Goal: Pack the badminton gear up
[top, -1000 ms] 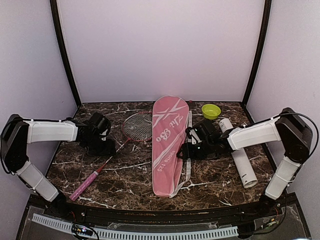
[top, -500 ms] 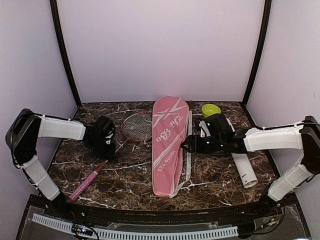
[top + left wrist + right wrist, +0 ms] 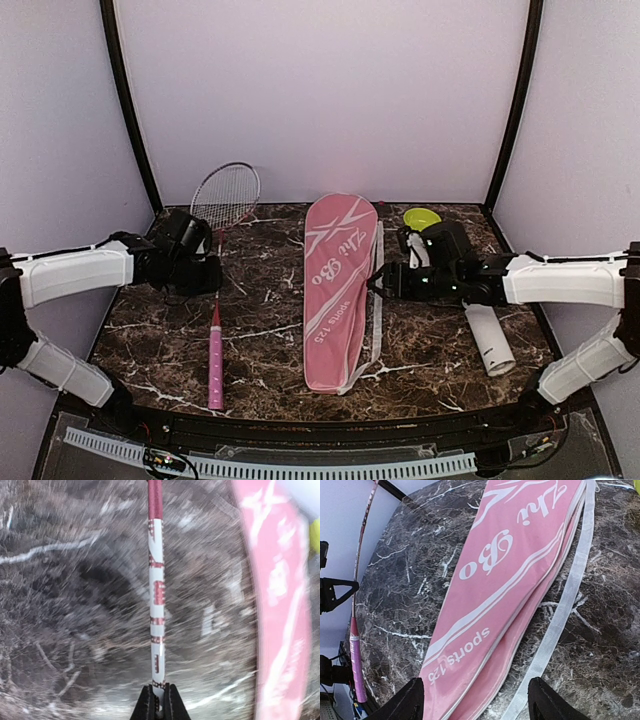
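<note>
My left gripper (image 3: 208,278) is shut on the thin shaft (image 3: 156,605) of a racket. Its red-rimmed head (image 3: 225,195) is raised toward the back wall and its pink handle (image 3: 214,365) points down at the near edge. In the left wrist view the fingers (image 3: 146,706) pinch the white-and-red shaft. The long pink racket cover (image 3: 340,285) lies flat in the middle of the table. My right gripper (image 3: 380,285) hovers open at the cover's right edge. The right wrist view shows the cover (image 3: 510,570) and its white strap (image 3: 565,605) between the spread fingers (image 3: 412,702). A white tube (image 3: 488,335) lies at the right.
A lime-green bowl (image 3: 422,218) sits at the back right, just behind my right arm. Dark marble table (image 3: 270,350) runs between the racket handle and the cover. Purple walls close in the back and both sides.
My left gripper closed on the racket shaft and lifted it, swinging the head up toward the back wall and the handle toward the near edge. My right gripper opened wider beside the cover.
</note>
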Controlling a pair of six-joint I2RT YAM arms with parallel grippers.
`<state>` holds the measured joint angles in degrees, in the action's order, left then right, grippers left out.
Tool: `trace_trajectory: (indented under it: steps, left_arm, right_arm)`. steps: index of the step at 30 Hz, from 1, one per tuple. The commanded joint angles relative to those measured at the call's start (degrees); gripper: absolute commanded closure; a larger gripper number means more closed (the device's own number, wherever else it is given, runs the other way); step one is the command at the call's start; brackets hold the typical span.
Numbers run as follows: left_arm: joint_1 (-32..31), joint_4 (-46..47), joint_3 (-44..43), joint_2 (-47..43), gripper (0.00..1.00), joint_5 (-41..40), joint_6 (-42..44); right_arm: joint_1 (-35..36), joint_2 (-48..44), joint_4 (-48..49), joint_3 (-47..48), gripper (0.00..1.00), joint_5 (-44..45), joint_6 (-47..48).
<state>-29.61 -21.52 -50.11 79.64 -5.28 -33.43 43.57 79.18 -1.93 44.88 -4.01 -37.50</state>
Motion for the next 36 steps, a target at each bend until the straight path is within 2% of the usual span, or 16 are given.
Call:
trace_trajectory:
  steps: [1, 7, 12, 22, 27, 33, 34, 36]
  left_arm:
    - [-8.47, 9.05, -0.36, -6.66, 1.00, -4.79, -12.33]
    - [-19.01, 23.17, -3.34, -4.67, 1.00, -11.79, -21.22]
    - [-24.32, 30.40, -7.27, -0.48, 1.00, -14.93, -23.79]
    - [-26.90, 37.03, -8.57, 2.58, 1.00, -15.94, -25.34]
    - [-27.26, 38.35, -8.19, 2.72, 1.00, -16.59, -25.91]
    - [-27.51, 39.22, -7.77, 2.55, 1.00, -17.21, -25.85]
    - [-27.52, 39.19, -7.74, 2.48, 1.00, -17.30, -25.82]
    - [-27.52, 39.21, -7.59, 2.29, 1.00, -17.52, -25.68]
  right_arm:
    - [2.39, -3.15, 1.34, 2.20, 0.28, -2.78, 1.51]
    - [11.21, -4.48, 3.46, 5.69, 0.25, -5.28, 1.90]
    - [14.13, -4.50, 7.38, 4.56, 0.24, -7.41, 4.05]
    - [15.60, 0.18, 3.32, 7.86, 0.24, -10.30, 11.56]
    - [16.40, 3.55, 2.11, 9.28, 0.27, -9.87, 12.36]
    - [17.36, 6.59, 1.98, 10.74, 0.40, -9.29, 11.67]
    - [17.48, 6.60, 2.28, 10.68, 0.46, -9.14, 11.28]
    - [17.51, 6.54, 2.58, 10.52, 0.65, -8.75, 10.55]
